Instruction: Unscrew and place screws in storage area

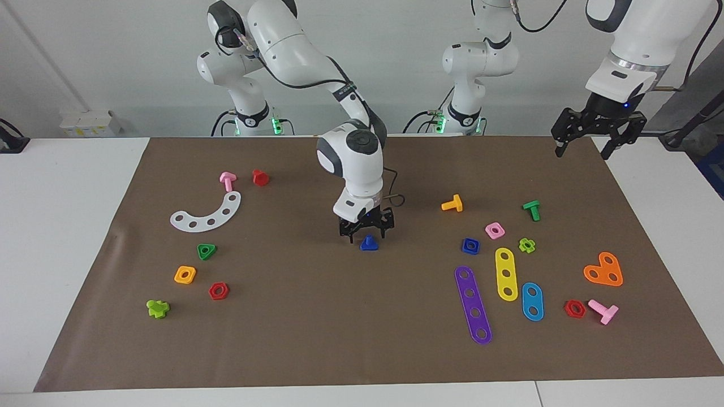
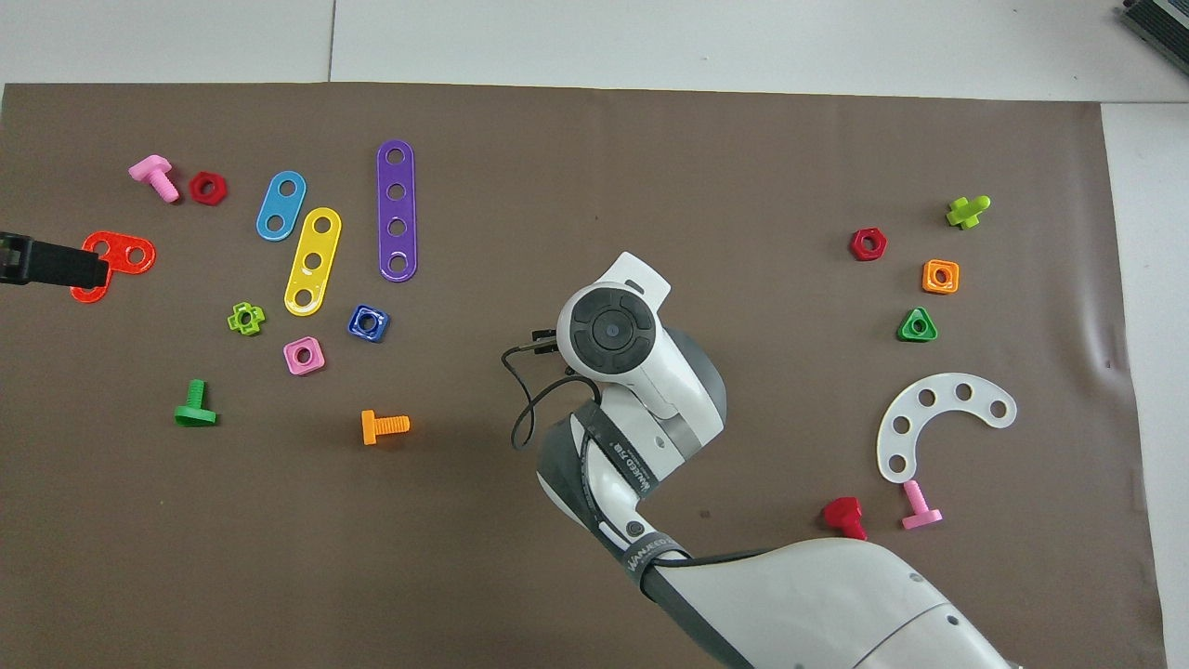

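The dark-blue screw [image 1: 369,243] stands head-down on the brown mat near the table's middle. My right gripper [image 1: 366,233] is low over it, and its fingertips stand apart on either side of the short stem. From overhead the right arm's wrist [image 2: 610,332] hides the screw. The storage area [image 1: 169,244] is the bare mat around the white curved strip [image 1: 206,213], toward the right arm's end. My left gripper [image 1: 582,151] hangs open and empty, high over the mat's corner at the left arm's end.
Toward the left arm's end lie a purple strip [image 1: 473,305], a yellow strip [image 1: 506,274], a blue strip [image 1: 532,301], a blue square nut [image 1: 470,246], a pink nut [image 1: 494,230], an orange bolt [image 1: 452,203] and a green bolt [image 1: 531,210]. Small nuts [image 1: 185,275] lie by the white strip.
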### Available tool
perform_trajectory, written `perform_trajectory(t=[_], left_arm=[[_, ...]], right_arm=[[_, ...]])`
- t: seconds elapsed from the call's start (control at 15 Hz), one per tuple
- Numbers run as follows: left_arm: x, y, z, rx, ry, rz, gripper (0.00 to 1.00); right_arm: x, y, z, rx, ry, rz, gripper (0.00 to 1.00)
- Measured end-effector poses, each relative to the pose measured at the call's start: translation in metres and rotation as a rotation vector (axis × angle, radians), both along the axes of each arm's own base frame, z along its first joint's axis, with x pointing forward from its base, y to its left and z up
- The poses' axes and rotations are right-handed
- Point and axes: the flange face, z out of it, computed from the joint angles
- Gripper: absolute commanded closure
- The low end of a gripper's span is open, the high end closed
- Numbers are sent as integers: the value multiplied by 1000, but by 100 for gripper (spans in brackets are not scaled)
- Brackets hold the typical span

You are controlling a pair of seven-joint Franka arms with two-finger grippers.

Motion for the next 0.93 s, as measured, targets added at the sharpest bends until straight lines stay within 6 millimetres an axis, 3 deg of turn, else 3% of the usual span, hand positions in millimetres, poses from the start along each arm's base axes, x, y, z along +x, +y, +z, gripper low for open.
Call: perform_trajectory(t=[0.33, 0.53, 0.93], left_arm=[[1, 3, -6, 2, 59, 14, 0], [-3, 11, -8, 1, 90, 33, 0], [-5, 15, -8, 0, 95, 53, 0]], right_arm=[[2, 1, 4, 4, -28, 12, 30], [2, 2, 5, 0, -47, 25, 41], [2, 2, 4, -9, -50, 33, 49]])
